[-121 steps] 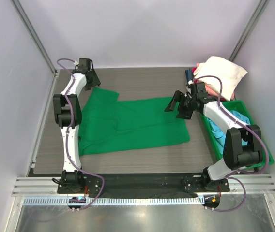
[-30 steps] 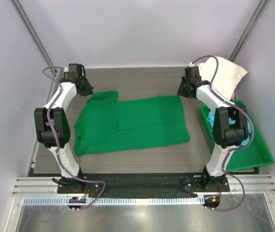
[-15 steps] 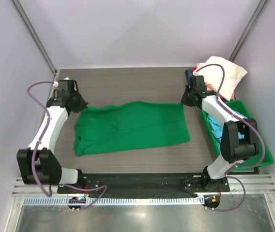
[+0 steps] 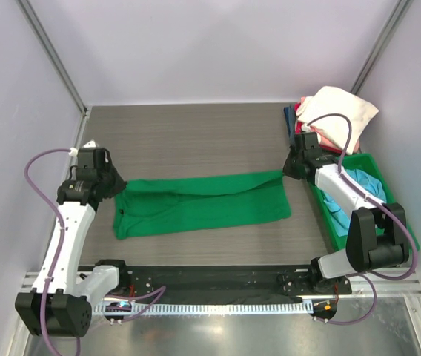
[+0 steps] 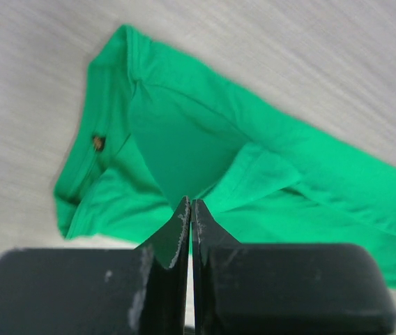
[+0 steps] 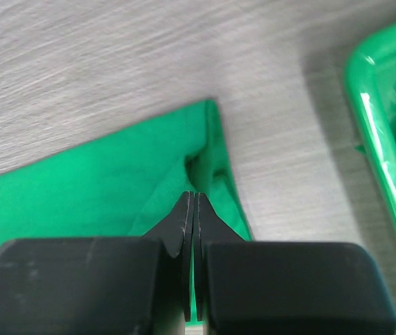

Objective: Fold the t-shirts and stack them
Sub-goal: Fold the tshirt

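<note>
The left gripper (image 4: 115, 190) and right gripper (image 4: 287, 173) each clench the far edge of the green t-shirt (image 4: 203, 206), its first fold only half made, with the other t-shirts (image 4: 336, 113) heaped far right.

Bright, even, diffuse overhead light fills the top view, leaving only faint soft shadows on the grey wood-grain table (image 4: 196, 133). The brushed metal sill (image 4: 210, 334) at the near edge shows a pale sheen. The bright green cloth t-shirt (image 4: 203, 204) looks saturated and darker in its folds. Both wrist views are soft: the left gripper (image 5: 189, 206) and right gripper (image 6: 193, 199) loom blurred, the table grain smears into streaks, and white glare lines the rigid green plastic bin (image 6: 374, 118).
</note>
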You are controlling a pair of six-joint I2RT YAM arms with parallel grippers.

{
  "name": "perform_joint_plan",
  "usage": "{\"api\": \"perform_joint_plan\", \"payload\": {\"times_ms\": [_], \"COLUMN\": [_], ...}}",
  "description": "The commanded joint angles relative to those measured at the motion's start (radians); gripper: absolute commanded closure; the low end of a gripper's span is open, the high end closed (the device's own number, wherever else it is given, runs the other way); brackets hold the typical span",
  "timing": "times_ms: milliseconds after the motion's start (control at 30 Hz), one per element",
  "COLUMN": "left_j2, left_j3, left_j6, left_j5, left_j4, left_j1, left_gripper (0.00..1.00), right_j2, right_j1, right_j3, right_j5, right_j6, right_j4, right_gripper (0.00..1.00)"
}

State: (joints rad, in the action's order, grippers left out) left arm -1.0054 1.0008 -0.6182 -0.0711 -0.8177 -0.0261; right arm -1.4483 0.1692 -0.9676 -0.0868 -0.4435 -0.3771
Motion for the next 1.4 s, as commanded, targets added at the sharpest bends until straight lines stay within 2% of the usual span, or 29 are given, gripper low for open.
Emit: {"api": "perform_joint_plan", "payload": {"times_ms": [0,33,67,100,133,167,200,233,333,500,667,867,933,1033,1100,1200,1233,1300,1333,1367], "left_j2": [0.071,0.083,0.097,0.112,0.122,0.129,0.137,0.154,0.191,0.137,-0.04,-0.43,-0.593,-0.778,-0.853,-0.961,-1.011,-1.07,-1.102,-1.187], "left_j3": [-0.025,-0.033,-0.047,-0.048,-0.044,-0.041,-0.041,-0.036,-0.045,-0.157,-0.26,-0.248,-0.2,-0.023,0.045,0.201,0.279,0.375,0.497,0.577], "left_j6": [-0.006,-0.009,-0.009,-0.009,-0.011,-0.011,-0.015,-0.02,-0.046,-0.148,-0.224,-0.223,-0.201,-0.175,-0.176,-0.208,-0.218,-0.238,-0.244,-0.238], "left_j5": [-0.012,-0.009,-0.006,-0.007,-0.009,-0.01,-0.01,-0.006,0.011,0.013,0.01,-0.002,-0.03,-0.009,0.007,-0.009,-0.003,-0.001,0.001,0.01], "left_j4": [-0.095,-0.104,-0.122,-0.142,-0.164,-0.193,-0.205,-0.218,-0.207,-0.04,0.205,0.399,0.4,0.339,0.312,0.256,0.25,0.236,0.232,0.21], "left_j1": [-0.003,-0.003,-0.003,-0.001,-0.003,-0.001,-0.001,-0.003,-0.001,-0.003,-0.003,-0.005,-0.005,-0.005,-0.009,-0.032,-0.043,-0.089,-0.109,-0.13], "left_gripper": [0.99,0.97,0.94,0.91,0.8,0.74,0.67,0.55,0.47,0.48,0.54,0.59,0.62,0.7,0.7,0.71,0.71,0.71,0.71,0.7], "right_j2": [0.06,0.062,0.062,0.062,0.071,0.077,0.083,0.095,0.109,0.027,-0.155,-0.215,-0.172,-0.114,-0.049,0.035,0.069,0.09,0.092,0.092], "right_j1": [-0.002,-0.003,-0.004,-0.004,-0.004,-0.005,-0.005,-0.004,0.0,0.045,0.101,0.148,0.164,0.203,0.249,0.416,0.534,0.662,0.743,0.883], "right_j3": [0.027,0.036,0.04,0.046,0.064,0.073,0.079,0.086,0.063,0.0,-0.083,0.015,0.085,0.192,0.242,0.34,0.383,0.412,0.4,0.365], "right_j5": [-0.074,-0.061,-0.048,-0.042,-0.041,-0.05,-0.056,-0.059,-0.028,0.114,0.176,0.203,0.234,0.295,0.318,0.314,0.308,0.279,0.266,0.239], "right_j6": [-0.053,-0.063,-0.064,-0.07,-0.076,-0.078,-0.078,-0.077,-0.066,-0.041,-0.011,-0.021,-0.037,-0.096,-0.176,-0.335,-0.393,-0.559,-0.598,-0.616], "right_j4": [0.004,0.001,-0.014,-0.023,-0.028,-0.031,-0.032,-0.034,-0.034,0.038,0.035,0.043,0.026,0.026,0.03,0.09,0.139,0.197,0.23,0.247], "right_gripper": [0.99,0.96,0.86,0.67,0.45,0.08,0.01,0.0,0.0,0.03,0.05,0.05,0.06,0.06,0.06,0.06,0.06,0.06,0.05,0.06]}}
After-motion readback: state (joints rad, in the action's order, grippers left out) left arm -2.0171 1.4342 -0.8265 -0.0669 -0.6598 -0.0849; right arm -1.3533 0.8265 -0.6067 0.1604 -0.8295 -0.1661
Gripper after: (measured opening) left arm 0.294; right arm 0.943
